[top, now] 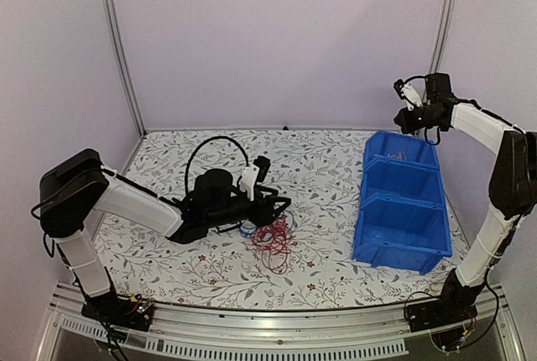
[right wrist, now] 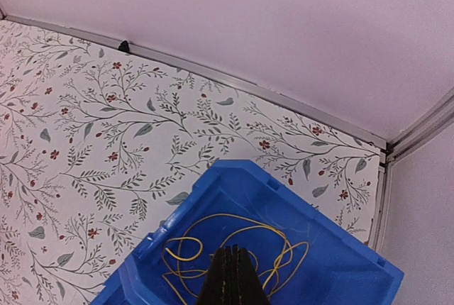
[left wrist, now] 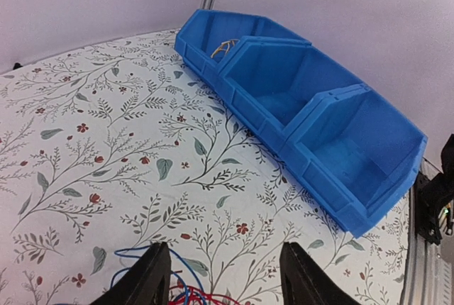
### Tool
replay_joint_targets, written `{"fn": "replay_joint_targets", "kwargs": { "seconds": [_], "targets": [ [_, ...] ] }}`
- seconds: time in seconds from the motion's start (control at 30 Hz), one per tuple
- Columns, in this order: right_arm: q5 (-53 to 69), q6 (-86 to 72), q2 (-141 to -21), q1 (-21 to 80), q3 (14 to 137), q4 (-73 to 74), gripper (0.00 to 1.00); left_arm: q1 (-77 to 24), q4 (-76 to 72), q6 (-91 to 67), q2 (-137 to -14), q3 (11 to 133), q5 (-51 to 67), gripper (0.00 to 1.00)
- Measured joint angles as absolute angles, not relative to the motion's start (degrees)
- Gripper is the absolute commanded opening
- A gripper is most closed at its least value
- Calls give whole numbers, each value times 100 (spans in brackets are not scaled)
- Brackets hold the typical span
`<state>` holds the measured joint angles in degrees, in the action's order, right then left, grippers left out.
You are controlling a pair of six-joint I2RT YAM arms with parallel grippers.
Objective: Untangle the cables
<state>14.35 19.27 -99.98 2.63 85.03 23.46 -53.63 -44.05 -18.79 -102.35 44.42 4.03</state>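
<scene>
The cables (top: 273, 239) lie on the flowered table as a loose clump, mostly red with some blue strands. My left gripper (top: 281, 203) hovers low right over the clump's far-left side, open. In the left wrist view its fingers (left wrist: 152, 276) stand wide apart, with red and blue cables (left wrist: 181, 294) between them at the bottom edge; nothing is gripped. My right gripper (top: 403, 117) hangs high above the far compartment of the blue bin (top: 403, 210), shut (right wrist: 233, 250) with nothing in it. A thin yellow cable (right wrist: 181, 248) lies coiled in that compartment.
The blue bin (left wrist: 312, 99) has three compartments in a row along the table's right side; the yellow cable (left wrist: 223, 47) sits in the far one. A thick black arm cable (top: 210, 147) loops above the left arm. Metal frame posts stand at the back corners.
</scene>
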Motion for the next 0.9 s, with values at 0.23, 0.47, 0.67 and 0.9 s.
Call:
{"fn": "replay_joint_targets", "kwargs": {
  "seconds": [0.23, 0.47, 0.67, 0.9],
  "targets": [
    [1304, 1874, -10147, -202, 8399, 2600, 45, -5365, -3852, -1903, -9808, 4359, 233, 52],
    [1592, 2320, -8759, 1203, 7146, 2563, 47, -5376, -2370, -2121, -9096, 4584, -810, 53],
    [2021, 2797, -8383, 2582, 6899, 2432, 42, -5376, -1437, -2528, -8761, 4423, -1376, 54],
    [1979, 3249, -9397, 3887, 6875, 2429, 33, -5376, -961, -2919, -8525, 4029, -1413, 54]
  ]
}}
